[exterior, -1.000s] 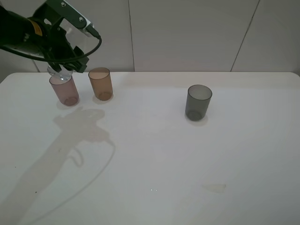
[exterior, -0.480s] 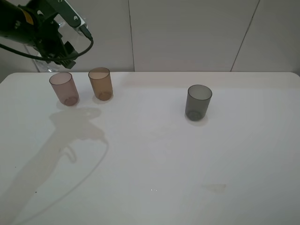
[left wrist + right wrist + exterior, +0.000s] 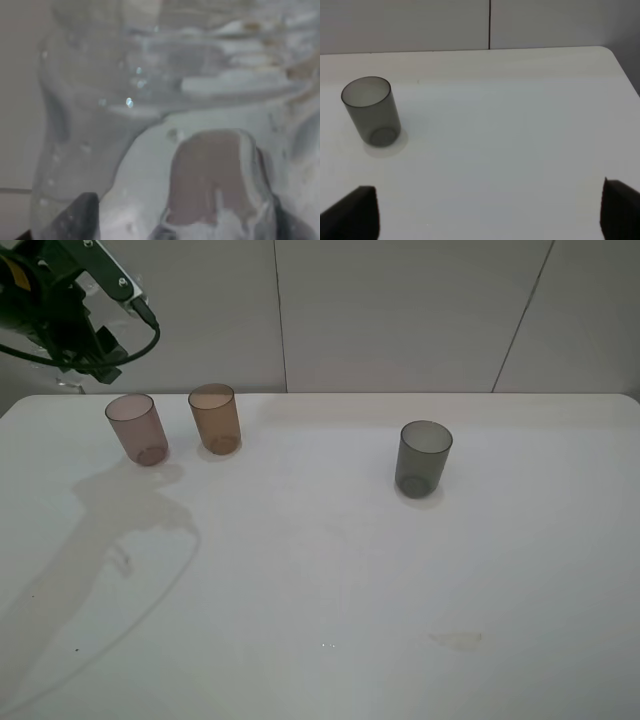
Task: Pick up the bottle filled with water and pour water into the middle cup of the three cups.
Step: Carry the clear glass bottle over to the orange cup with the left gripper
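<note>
Two dark fingers of the left gripper (image 3: 182, 225) flank the bottle (image 3: 150, 75) and pinch it. The clear plastic fills the left wrist view, blurred, with droplets on its wall. In the high view this gripper hangs at the upper left of the frame, on the end of the left arm (image 3: 45, 300), above the table's (image 3: 330, 570) far left corner and in front of the wall (image 3: 400, 310). The bottle itself can barely be made out there.

Just below and right of the gripper in the frame stands the pink cup (image 3: 137, 428), upright on the table. It shows as a mauve shape through the bottle in the left wrist view. Right beside it, not touching, is the amber cup (image 3: 215, 418), also upright near the table's far edge. The grey cup (image 3: 424, 457) stands well apart, right of centre, so the amber one is the middle of the three. The arm's shadow (image 3: 110, 530) spreads over the left part of the tabletop. A faint stain (image 3: 457, 641) marks the lower right.

The right gripper (image 3: 487, 217) is spread wide, its two dark tips at opposite corners of its wrist view. Nothing sits between them but bare table, and the grey cup is well off from them.
</note>
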You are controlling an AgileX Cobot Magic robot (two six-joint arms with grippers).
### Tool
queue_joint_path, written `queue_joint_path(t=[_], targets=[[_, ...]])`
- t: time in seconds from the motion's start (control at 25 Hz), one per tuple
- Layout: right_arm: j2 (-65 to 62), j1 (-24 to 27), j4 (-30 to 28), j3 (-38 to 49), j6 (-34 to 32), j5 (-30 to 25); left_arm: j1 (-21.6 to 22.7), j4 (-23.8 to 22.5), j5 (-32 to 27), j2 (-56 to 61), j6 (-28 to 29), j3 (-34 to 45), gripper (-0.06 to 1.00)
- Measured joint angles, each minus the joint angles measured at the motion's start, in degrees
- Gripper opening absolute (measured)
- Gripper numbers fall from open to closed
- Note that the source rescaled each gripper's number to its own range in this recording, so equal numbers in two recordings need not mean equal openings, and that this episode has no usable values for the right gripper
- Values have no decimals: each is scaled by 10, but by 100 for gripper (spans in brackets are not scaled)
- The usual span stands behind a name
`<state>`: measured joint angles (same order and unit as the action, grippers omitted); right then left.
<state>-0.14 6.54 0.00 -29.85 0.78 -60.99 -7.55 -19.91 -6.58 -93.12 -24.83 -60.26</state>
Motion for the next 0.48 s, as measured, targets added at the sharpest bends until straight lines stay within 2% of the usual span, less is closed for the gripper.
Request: queue_joint_path(t=[0.32, 0.48], targets=[[0, 0, 0, 0, 0, 0, 4, 16, 4, 0, -8, 0, 1], [0, 0, 0, 0, 0, 0, 4, 51, 10, -2, -73, -1, 1]])
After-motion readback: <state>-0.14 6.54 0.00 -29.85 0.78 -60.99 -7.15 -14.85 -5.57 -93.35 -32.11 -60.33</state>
